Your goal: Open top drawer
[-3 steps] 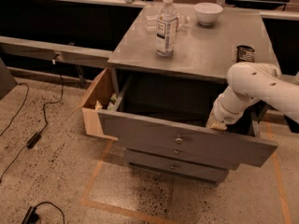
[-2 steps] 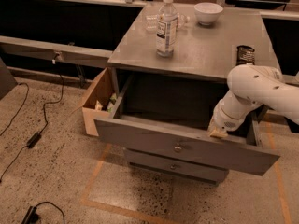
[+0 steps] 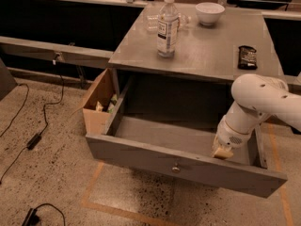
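Note:
The top drawer (image 3: 183,166) is a wide grey box with a flat front and one small round metal knob (image 3: 176,168). It stands pulled far out from under the grey cabinet top (image 3: 207,51), and its inside shows bare. My gripper (image 3: 222,152) on the white arm (image 3: 256,105) reaches down into the drawer at its right side, just behind the top edge of the front panel. The lower drawer fronts are hidden under the open drawer.
On the cabinet top stand a plastic water bottle (image 3: 166,27), a white bowl (image 3: 209,12), a clear plastic bottle on its side and a dark snack bar (image 3: 247,56). A cardboard box (image 3: 99,105) sits on the floor left of the cabinet. Cables (image 3: 37,135) lie on the speckled floor.
The top drawer has slid further out toward the camera, and my gripper has moved with its front panel. The view has not moved.

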Motion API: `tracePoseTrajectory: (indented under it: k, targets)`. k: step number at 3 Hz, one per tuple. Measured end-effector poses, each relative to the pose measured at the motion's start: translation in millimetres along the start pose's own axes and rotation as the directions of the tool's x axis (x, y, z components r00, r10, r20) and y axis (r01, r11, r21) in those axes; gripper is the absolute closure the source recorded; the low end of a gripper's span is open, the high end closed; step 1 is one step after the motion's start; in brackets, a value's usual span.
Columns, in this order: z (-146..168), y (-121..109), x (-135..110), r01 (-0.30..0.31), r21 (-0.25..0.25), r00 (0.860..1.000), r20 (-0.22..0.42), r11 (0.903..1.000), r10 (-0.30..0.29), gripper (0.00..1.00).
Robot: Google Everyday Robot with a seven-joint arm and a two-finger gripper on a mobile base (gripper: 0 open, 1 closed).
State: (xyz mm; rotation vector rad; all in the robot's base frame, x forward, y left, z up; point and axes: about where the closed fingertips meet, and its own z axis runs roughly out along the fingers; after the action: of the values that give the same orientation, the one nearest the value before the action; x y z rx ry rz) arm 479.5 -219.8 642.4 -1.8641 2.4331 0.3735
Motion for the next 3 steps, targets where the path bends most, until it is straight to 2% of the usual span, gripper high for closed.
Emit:
tracePoseTrajectory:
  k: [1, 2, 3]
  targets:
    - [4.2, 34.2, 8.0, -0.041, -0.075, 0.999, -0.001, 0.9963, 0.041, 1.0]
    - [4.8, 66.2, 15.3, -0.088, -0.143, 0.996, -0.004, 0.9858, 0.088, 1.0]
    - [1.3, 65.8, 17.2, -0.095, -0.115, 0.995, 0.012, 0.9888, 0.097, 1.0]
